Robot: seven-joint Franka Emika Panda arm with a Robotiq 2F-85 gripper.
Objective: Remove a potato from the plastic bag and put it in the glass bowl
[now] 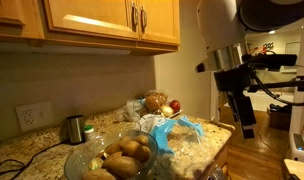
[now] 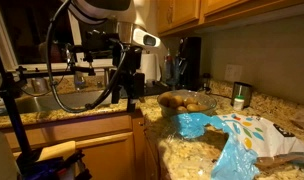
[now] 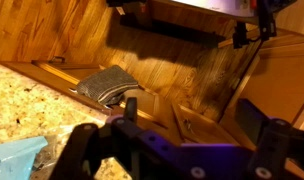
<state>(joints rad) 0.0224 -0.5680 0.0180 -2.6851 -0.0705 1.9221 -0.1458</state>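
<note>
The glass bowl (image 1: 92, 160) stands on the granite counter with several potatoes (image 1: 129, 152) in it; it also shows in an exterior view (image 2: 172, 107). The blue and clear plastic bag (image 1: 180, 133) lies beside it, also seen in an exterior view (image 2: 232, 140), and its blue corner shows in the wrist view (image 3: 17, 155). My gripper (image 1: 239, 108) hangs off the counter's end, well away from bag and bowl, also seen in an exterior view (image 2: 125, 92). In the wrist view my gripper (image 3: 192, 115) is open and empty, over the cabinet side and floor.
A metal cup (image 1: 75, 128) stands by the wall outlet (image 1: 27, 117). An onion and a red fruit (image 1: 162, 104) sit behind the bag. A sink (image 2: 52, 105) lies beyond the arm. A dark appliance (image 2: 187, 60) stands in the corner. Wooden cabinets (image 1: 102, 20) hang overhead.
</note>
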